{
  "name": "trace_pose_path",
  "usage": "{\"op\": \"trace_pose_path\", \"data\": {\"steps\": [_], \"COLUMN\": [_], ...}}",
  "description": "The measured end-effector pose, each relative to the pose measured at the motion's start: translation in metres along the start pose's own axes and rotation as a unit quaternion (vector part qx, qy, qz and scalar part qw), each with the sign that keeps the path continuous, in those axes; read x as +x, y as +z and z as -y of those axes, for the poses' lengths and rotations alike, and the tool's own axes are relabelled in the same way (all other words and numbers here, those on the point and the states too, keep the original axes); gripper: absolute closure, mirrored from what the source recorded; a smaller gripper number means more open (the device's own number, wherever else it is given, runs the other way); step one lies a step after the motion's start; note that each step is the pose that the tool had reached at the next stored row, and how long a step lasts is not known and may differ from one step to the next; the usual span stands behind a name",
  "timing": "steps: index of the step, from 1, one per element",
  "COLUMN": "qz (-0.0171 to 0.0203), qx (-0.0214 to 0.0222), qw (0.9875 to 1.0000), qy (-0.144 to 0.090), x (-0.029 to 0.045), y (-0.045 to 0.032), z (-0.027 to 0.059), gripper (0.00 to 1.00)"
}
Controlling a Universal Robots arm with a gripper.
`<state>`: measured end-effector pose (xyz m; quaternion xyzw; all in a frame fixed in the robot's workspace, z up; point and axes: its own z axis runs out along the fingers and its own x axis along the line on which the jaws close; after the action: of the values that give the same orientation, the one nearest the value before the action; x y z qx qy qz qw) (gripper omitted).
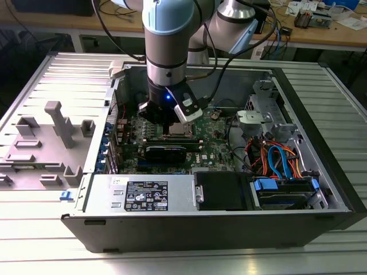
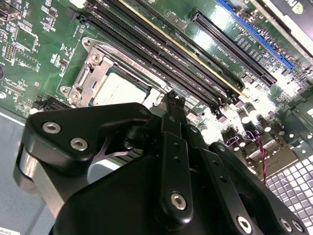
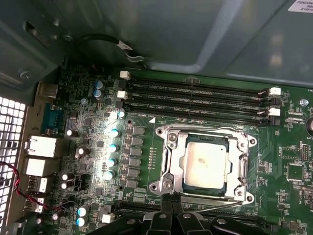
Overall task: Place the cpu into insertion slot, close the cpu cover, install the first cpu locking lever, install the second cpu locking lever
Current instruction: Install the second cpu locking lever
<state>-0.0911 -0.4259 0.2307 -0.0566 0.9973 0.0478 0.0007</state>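
Arm reaches down into the open PC case (image 1: pixel 321 189); gripper (image 1: pixel 172 121) sits low over the motherboard (image 1: pixel 218 146), directly above the socket area in the exterior view.

First wrist view: cpu (image 3: pixel 205 165) lies flat in the slot (image 3: pixel 168 169), silver-grey top up, square to the frame. Cover (image 3: pixel 243 147) is down around the chip, which shows through its window. A thin lever (image 3: pixel 222 205) runs along the socket edge nearest the gripper; whether it is latched, cannot tell.

Gripper (image 3: pixel 172 205) fingertips are at that same socket edge, pressed together with no visible gap and nothing between them. Contact with the lever or frame: cannot tell.

Second wrist view: fingers (image 2: pixel 175 110) meet in a closed point just beside the cpu (image 2: pixel 120 90) and the cover (image 2: pixel 90 78). Memory slots (image 3: pixel 195 100) run along the far side of the socket from the gripper.
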Motion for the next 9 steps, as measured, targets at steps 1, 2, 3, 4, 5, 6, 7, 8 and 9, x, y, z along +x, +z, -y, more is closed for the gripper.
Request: {"op": "trace_pose_path", "data": {"steps": [1, 2, 3, 4, 5, 6, 7, 8, 9], "qz": [0.0, 0.0001, 0.0001, 0.0002, 0.0003, 0.0003, 0.0003, 0.0003, 0.0004], "qx": [-0.0005, -0.001, -0.0013, -0.002, -0.0024, -0.0027, -0.0031, -0.0034, -0.0039], "qw": [1.0, 1.0, 1.0, 1.0, 1.0, 1.0, 1.0, 1.0, 1.0], "qy": [0.0, 0.0, 0.0, 0.0, 0.0, 0.0, 0.0, 0.0, 0.0], "x": [0.0, 0.0, 0.0, 0.0, 0.0, 0.0, 0.0, 0.0, 0.0], "y": [0.0002, 0.0004, 0.0006, 0.0009, 0.0011, 0.0012, 0.0014, 0.0015, 0.0018], "z": [0.0, 0.0, 0.0001, 0.0001, 0.0001, 0.0001, 0.0001, 0.0002, 0.0002], "gripper": [0.89, 0.89, 0.89, 0.89, 0.89, 0.89, 0.89, 0.89, 0.89]}}
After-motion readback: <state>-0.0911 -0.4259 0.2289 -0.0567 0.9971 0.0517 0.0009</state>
